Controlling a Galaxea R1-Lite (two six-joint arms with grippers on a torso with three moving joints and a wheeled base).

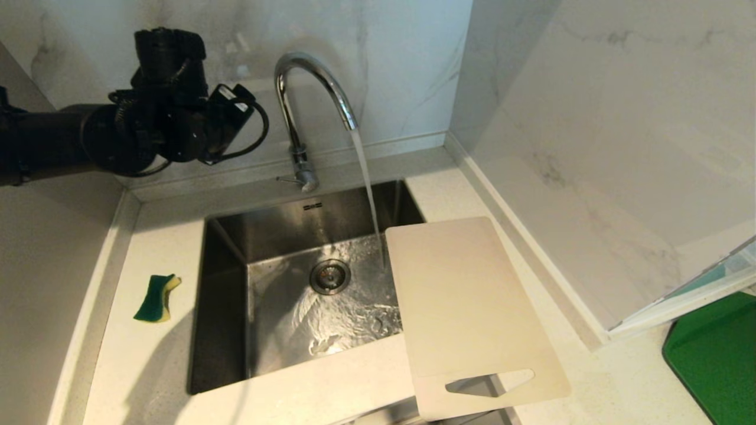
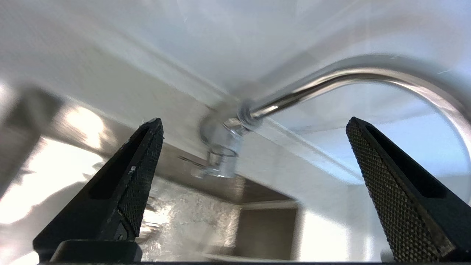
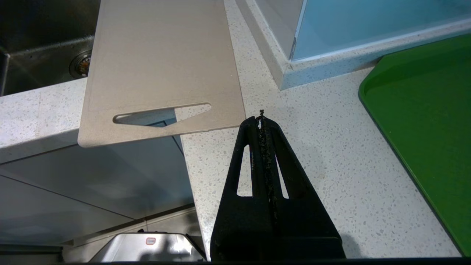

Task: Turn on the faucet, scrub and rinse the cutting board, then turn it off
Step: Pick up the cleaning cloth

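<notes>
Chrome faucet (image 1: 307,88) runs; left gripper (image 2: 254,125) gapes wide; right gripper (image 3: 261,117) pressed together.

from my right wrist camera i see the right gripper (image 3: 262,118) with its fingers pressed together, holding nothing, above the speckled countertop (image 3: 331,176). the cutting board (image 3: 162,62) lies just beyond the tips, its handle-slot end hanging over the counter's front edge, its far end over the sink (image 3: 40,44). a green mat (image 3: 427,121) lies at one side, near a pale blue panel (image 3: 368,22).
</notes>
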